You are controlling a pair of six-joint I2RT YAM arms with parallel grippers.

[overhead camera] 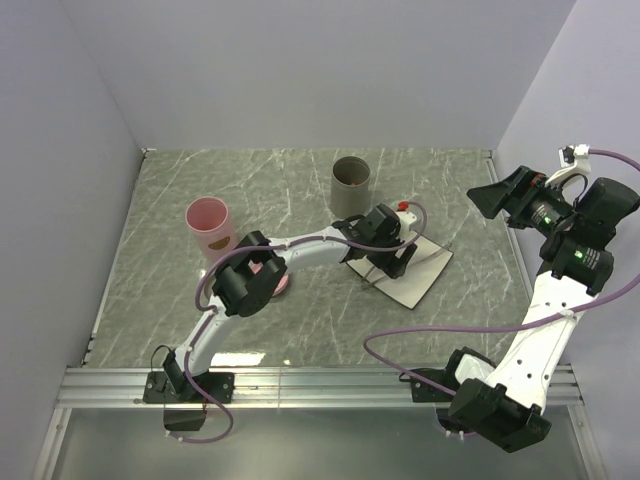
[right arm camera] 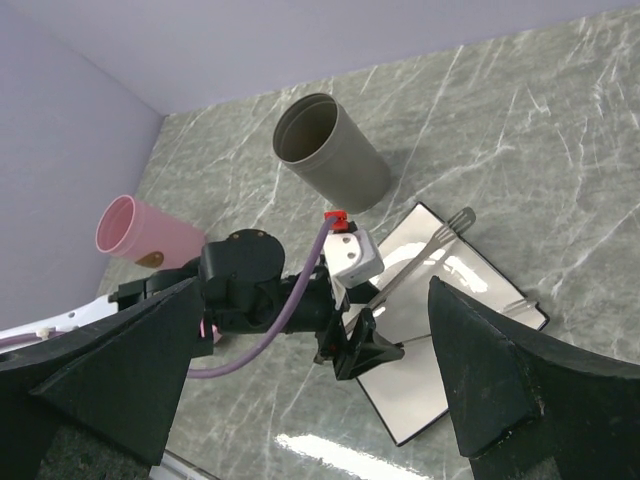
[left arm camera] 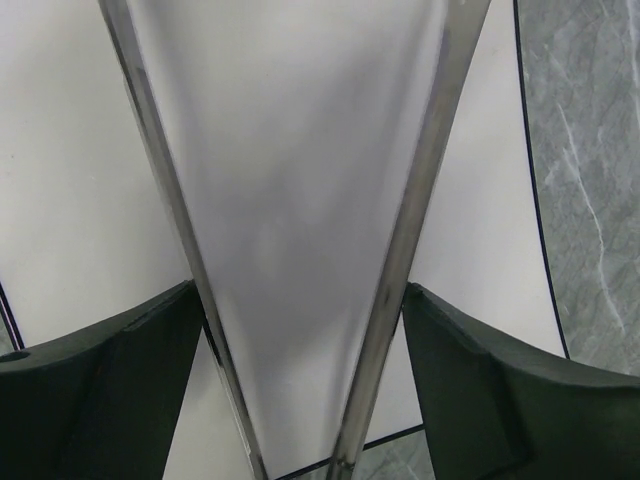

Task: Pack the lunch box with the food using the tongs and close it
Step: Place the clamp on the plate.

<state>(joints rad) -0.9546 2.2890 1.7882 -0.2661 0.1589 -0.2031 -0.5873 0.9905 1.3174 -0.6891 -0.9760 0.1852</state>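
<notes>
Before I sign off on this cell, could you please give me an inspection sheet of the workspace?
Surface: grey marble table.
Job's things: tongs on plate; food not seen; pink thing under left arm, unclear.
Clutter: grey cup, pink cup, both upright.
Claws: left claw straddles tongs, grip unclear; right claw open, raised.
Cables: purple cable on each arm, slack.
Surroundings: lilac walls.

The left arm (overhead camera: 310, 242) and right arm (overhead camera: 545, 320) are white tubes with chunky black joints, thin purple cables (right arm camera: 305, 285) looping along them, and black pointy fingers (right arm camera: 500, 370).
</notes>
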